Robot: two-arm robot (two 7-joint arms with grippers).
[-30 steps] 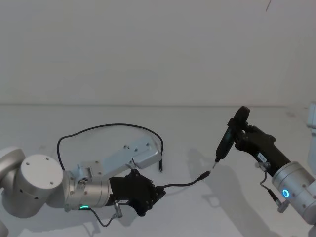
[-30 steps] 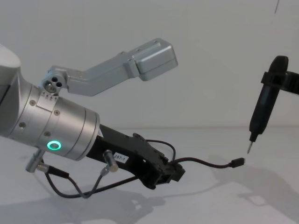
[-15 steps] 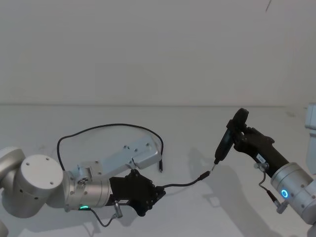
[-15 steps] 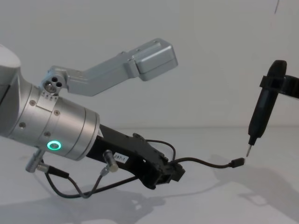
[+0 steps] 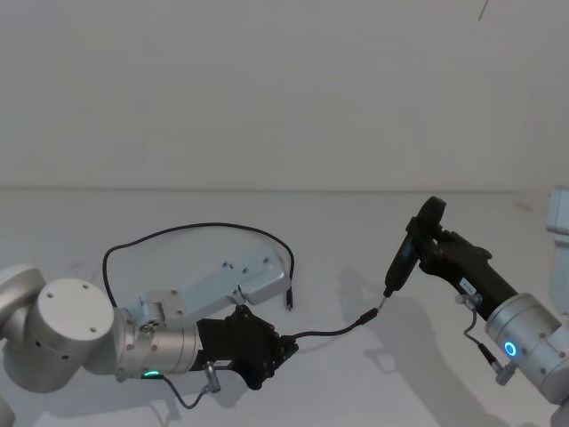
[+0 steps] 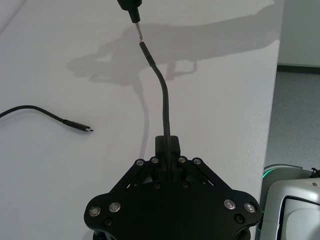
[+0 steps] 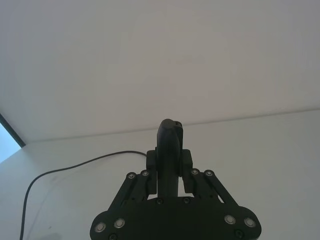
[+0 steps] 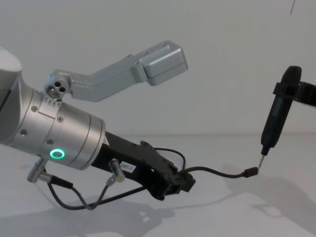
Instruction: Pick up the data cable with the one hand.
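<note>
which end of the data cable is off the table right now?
The plug sticking out past the left claw, held raised just under the right claw's pointed tool. The other plug lies flat beside the loop.

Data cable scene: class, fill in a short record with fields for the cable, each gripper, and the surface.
data cable: long black cord looping over the table, one end lifted
left gripper: low over the table, shut on the data cable near its raised end
free plug: sticks out beyond the left gripper, at the tool tip
right gripper: shut on a slim black pointed tool, tip down
surface: white table
</note>
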